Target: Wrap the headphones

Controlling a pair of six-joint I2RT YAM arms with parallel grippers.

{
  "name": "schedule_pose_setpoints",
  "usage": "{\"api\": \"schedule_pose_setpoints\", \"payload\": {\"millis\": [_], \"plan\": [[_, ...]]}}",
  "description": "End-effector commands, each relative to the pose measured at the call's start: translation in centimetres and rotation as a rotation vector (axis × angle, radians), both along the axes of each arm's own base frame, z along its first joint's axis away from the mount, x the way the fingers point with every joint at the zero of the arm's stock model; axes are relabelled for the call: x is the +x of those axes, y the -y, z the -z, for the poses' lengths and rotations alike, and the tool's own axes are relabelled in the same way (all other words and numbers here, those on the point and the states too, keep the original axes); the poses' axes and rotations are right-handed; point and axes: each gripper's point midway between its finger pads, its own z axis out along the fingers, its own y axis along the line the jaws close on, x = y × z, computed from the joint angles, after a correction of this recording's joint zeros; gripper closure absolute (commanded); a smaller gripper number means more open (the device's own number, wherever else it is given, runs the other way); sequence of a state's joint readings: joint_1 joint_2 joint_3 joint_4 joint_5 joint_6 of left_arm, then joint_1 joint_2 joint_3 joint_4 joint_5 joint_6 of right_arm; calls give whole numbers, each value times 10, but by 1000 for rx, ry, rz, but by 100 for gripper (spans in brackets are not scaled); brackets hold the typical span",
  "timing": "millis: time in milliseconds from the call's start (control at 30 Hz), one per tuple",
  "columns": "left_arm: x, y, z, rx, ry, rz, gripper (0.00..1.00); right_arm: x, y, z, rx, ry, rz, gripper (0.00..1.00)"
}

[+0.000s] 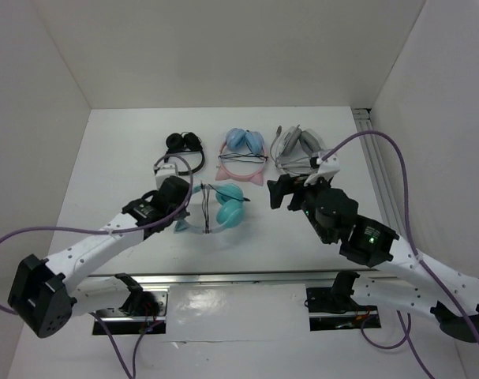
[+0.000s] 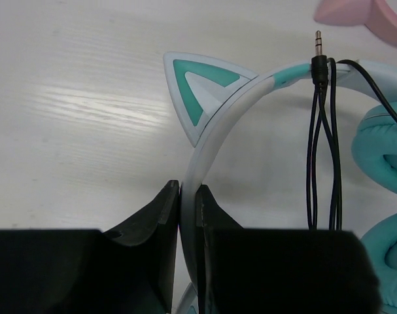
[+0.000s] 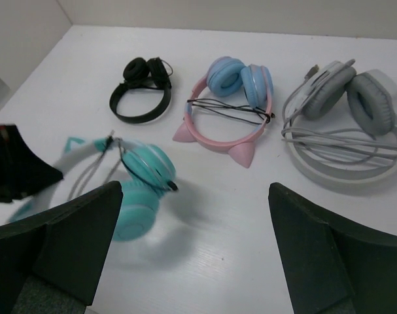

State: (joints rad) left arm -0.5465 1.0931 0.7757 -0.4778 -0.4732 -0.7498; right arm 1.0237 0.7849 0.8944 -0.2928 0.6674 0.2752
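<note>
The teal headphones (image 1: 226,207) hang above mid-table, their cups (image 3: 138,185) stacked to the right. My left gripper (image 2: 188,191) is shut on the pale headband (image 2: 227,121), just below a teal cat ear (image 2: 199,88). The thin black cable (image 2: 322,150) hangs in loops over the band, and its jack plug (image 2: 318,43) pokes up past it. In the top view the left gripper (image 1: 184,208) sits at the headphones' left side. My right gripper (image 1: 282,194) hovers to their right, and it (image 3: 195,196) stands wide open over bare table with nothing between its fingers.
Three other pairs lie along the back: a small black pair (image 1: 184,144), a pink cat-ear pair with light blue cups (image 1: 245,151) with its cable wound across, and a grey-white pair (image 1: 296,147) with a coiled grey cable. White walls enclose the table.
</note>
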Motion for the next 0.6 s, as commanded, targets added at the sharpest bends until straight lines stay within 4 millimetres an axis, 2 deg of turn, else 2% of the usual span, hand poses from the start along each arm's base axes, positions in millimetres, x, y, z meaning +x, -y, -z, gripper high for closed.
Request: {"api": "schedule_pose_setpoints", "payload": {"millis": [0,33,67,133,167,200,300,333,367,400,433,500,567], "plan": [[24,55,-29,-109,133,34,100,-4,21,-38,82,28,72,0],[28,63,-34,-112,149,33,100,-7,24,-45,94,36,71,0],[30,71,-22,-86,119,39,100,-8,26,-51,104,42,71,0],[30,91,-15,-73,113,80,100,-12,33,-58,120,50,71,0],[37,102,-20,-87,138,75,100,-14,33,-61,124,50,61,0],[39,112,-17,-85,134,90,100,-16,37,-70,148,64,60,0],[48,152,-5,-99,126,129,100,-20,41,-79,150,73,49,0],[45,165,0,-95,110,160,100,-20,43,-79,150,74,58,0],[46,177,16,-79,85,168,100,-21,45,-82,151,74,58,0],[52,193,10,-96,101,171,100,-20,44,-81,138,67,58,0],[47,208,14,-91,94,201,100,-21,46,-85,143,70,58,0],[55,233,24,-96,87,198,100,-23,46,-87,134,72,43,0],[58,249,32,-106,78,206,100,-26,48,-92,145,77,32,0]]}}
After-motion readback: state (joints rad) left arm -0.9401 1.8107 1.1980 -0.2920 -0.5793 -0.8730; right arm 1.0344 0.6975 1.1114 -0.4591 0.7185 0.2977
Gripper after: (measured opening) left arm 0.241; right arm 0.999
